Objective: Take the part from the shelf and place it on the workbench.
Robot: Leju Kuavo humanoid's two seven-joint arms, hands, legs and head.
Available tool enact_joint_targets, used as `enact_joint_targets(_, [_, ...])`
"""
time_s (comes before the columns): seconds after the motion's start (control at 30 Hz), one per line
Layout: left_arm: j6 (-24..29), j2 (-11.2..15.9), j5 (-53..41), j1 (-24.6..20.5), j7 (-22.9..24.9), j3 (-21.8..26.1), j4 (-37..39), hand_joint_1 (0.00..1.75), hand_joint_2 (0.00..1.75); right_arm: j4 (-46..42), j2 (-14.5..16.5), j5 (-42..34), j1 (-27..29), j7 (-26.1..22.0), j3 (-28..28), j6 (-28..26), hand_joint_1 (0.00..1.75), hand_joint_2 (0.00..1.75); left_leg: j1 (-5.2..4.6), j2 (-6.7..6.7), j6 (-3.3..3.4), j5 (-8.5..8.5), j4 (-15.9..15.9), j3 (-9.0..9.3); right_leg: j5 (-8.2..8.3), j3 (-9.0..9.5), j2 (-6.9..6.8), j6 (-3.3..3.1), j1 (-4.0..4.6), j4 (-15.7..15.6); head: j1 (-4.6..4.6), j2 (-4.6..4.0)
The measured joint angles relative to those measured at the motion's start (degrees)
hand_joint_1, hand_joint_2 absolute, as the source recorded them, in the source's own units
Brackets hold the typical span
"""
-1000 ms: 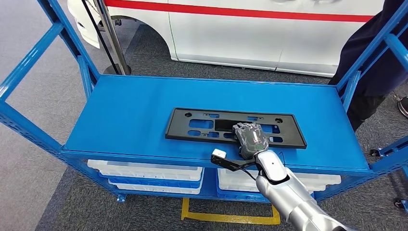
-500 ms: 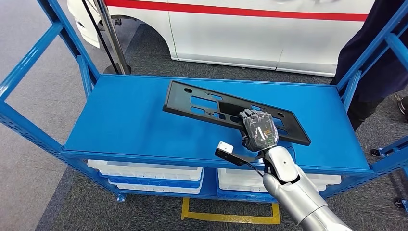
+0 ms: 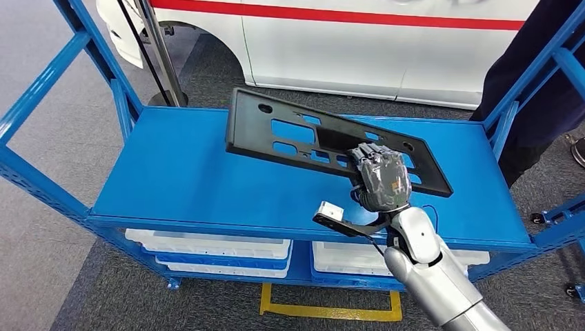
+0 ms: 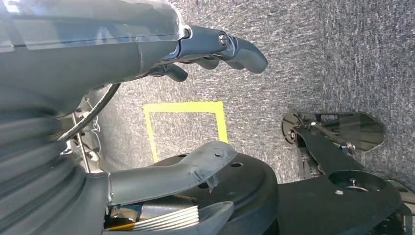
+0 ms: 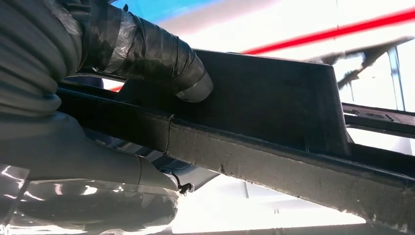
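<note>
The part is a long flat black plastic panel [image 3: 303, 134] with several cut-outs. It hangs tilted above the blue shelf [image 3: 186, 179], its left end raised. My right hand [image 3: 379, 178] grips its near edge toward the right end. Seen from the right wrist, the thumb [image 5: 161, 58] presses on the panel [image 5: 274, 127], with the other fingers over its top face. My left hand [image 4: 147, 112] hangs over grey carpet, thumb and fingers apart, holding nothing.
The shelf's blue uprights [image 3: 103, 62] stand at both ends. White bins [image 3: 207, 248] sit on the lower level. A white vehicle [image 3: 359, 41] is parked behind, and a person in dark clothes [image 3: 538, 76] stands at the back right. Yellow floor tape [image 3: 324, 310] lies below.
My right hand has lifted the panel off the shelf surface. The panel's left end rose and it now tilts up; the hand moved up and slightly right.
</note>
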Motion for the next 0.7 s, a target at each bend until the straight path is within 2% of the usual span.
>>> enact_joint_targets(0.33, [0.4,0.2,0.8,0.0,1.0,-0.1,0.0,0.0,1.75,-8.2,-2.9,3.2,4.5,-0.9,-0.3,-2.3,1.75,1.75,-0.25,-0.01,0.13,-0.07,0.1,-0.13,0.13,0.0,-0.04,0.24,-0.46,-0.1,-0.01,-0.01])
enact_joint_targets(0.5, [0.5,0.2,1.2,0.1,0.9,-0.1,0.0,0.0,1.75,-9.5,-2.9,4.6,6.2,-1.0,-0.2,-3.4,1.75,1.75,-0.57,-0.01,0.58,-0.08,0.4,-0.35,0.36,-0.01,-0.03,0.8,-0.7,-0.2,-0.01,-0.01])
enact_joint_targets(0.57, [0.5,0.3,1.2,0.2,0.9,-0.1,0.0,0.0,1.75,-9.7,-2.9,4.8,6.3,-1.0,-0.2,-3.5,1.75,1.75,-0.42,0.1,1.05,0.46,0.2,-0.35,0.5,-0.06,0.03,1.27,-0.66,-0.3,-0.01,-0.01])
enact_joint_targets(0.63, [0.6,0.3,1.2,0.5,0.9,-0.1,0.0,0.0,1.75,-10.0,-3.1,4.8,6.4,-0.9,-0.2,-3.8,1.75,1.75,-0.05,0.32,1.64,1.33,-0.5,-0.3,-0.92,-0.79,0.06,1.62,-0.54,1.3,0.02,0.0])
enact_joint_targets(0.7, [0.7,0.3,1.3,0.8,0.9,-0.1,0.0,0.0,1.75,-10.1,-3.3,4.8,6.6,-0.9,-0.2,-4.1,1.75,1.75,0.05,0.45,2.0,1.74,-0.6,-0.58,-4.61,-3.34,0.03,1.66,-0.5,7.2,0.04,-0.01])
